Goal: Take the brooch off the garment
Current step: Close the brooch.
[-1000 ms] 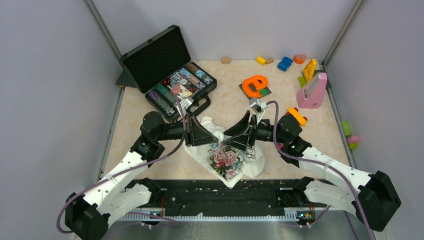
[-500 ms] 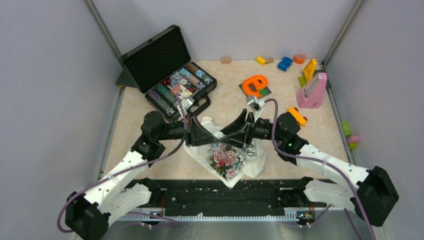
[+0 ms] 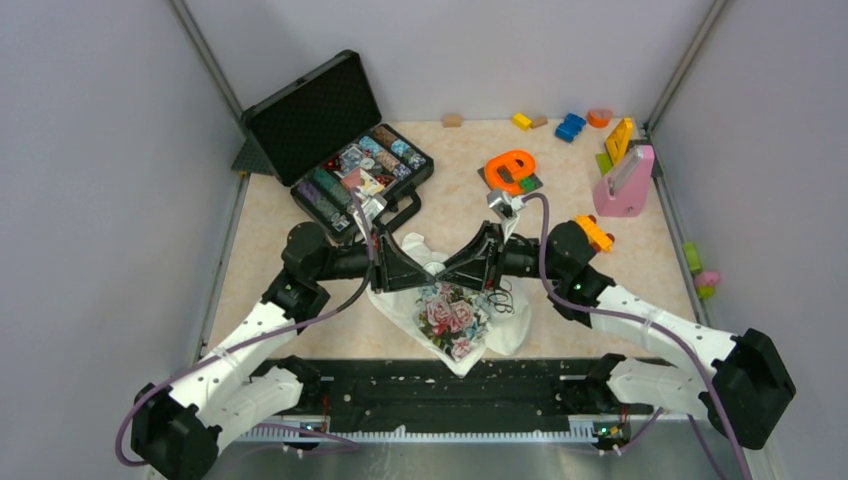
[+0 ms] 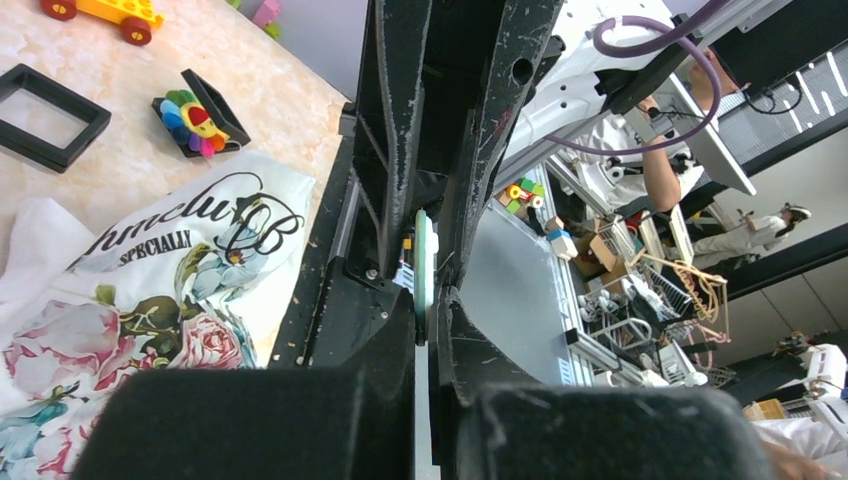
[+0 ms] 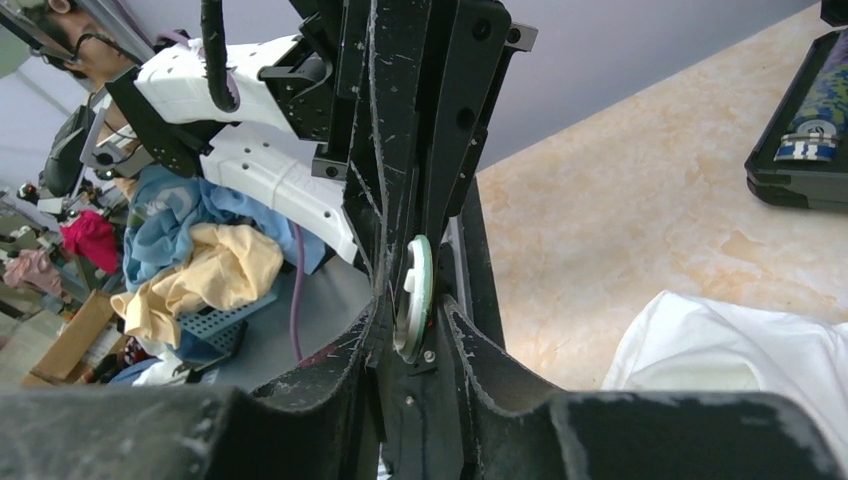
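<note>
Colourful bead-petal brooch (image 4: pixel 190 112) looks already off the white floral T-shirt (image 4: pixel 150 290). Left pincer (image 4: pixel 427 300) clamps a pale-green disc (image 4: pixel 425 250), right pincer (image 5: pixel 410 325) gapes around it, needs squeezing next.

left hand (image 3: pixel 428 268) and right hand (image 3: pixel 450 268) hide part of the garment (image 3: pixel 452 318).

Beige table (image 3: pixel 450 190) with garment (image 3: pixel 455 322), open black case (image 3: pixel 345 150), toy blocks (image 3: pixel 571 126)
</note>
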Action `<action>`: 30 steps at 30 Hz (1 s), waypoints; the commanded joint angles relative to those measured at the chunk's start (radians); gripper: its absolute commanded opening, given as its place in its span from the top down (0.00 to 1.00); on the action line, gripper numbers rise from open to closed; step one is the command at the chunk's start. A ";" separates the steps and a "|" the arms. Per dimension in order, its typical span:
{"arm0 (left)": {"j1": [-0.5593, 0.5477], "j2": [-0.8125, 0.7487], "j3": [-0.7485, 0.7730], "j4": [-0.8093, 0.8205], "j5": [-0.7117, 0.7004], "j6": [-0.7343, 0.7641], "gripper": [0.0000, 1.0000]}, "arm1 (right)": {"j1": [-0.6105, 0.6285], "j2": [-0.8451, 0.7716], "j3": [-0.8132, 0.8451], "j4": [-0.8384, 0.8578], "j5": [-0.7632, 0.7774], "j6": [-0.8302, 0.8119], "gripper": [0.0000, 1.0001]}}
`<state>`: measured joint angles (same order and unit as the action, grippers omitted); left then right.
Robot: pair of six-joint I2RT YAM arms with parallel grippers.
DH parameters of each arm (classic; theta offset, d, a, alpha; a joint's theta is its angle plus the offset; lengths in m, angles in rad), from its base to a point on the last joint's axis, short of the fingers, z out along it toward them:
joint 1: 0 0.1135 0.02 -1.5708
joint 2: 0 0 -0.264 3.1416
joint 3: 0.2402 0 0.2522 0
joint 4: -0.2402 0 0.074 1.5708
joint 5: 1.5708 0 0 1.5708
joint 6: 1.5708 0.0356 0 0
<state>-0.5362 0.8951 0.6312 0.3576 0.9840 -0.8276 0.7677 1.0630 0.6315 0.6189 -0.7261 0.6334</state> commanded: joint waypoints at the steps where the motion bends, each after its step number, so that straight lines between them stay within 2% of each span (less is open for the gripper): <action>1: -0.012 -0.007 -0.001 0.037 0.061 0.043 1.00 | 0.011 0.020 0.076 -0.054 0.063 -0.009 0.79; 6: -0.030 -0.011 0.010 0.006 0.071 0.084 1.00 | 0.012 0.032 0.091 -0.085 0.055 0.000 0.81; 17: -0.036 -0.058 0.024 -0.059 0.053 0.175 1.00 | 0.012 0.046 0.102 -0.135 0.029 0.018 1.00; 23: -0.040 -0.068 0.024 -0.064 0.057 0.193 1.00 | 0.011 0.073 0.140 -0.248 0.038 0.008 1.00; 30: -0.044 -0.094 0.052 -0.133 0.027 0.257 1.00 | 0.007 0.117 0.175 -0.403 0.122 0.005 1.00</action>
<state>-0.5449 0.8421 0.6285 0.2024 0.9653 -0.6201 0.7723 1.1252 0.7628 0.3271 -0.7689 0.6598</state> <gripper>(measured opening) 0.031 0.089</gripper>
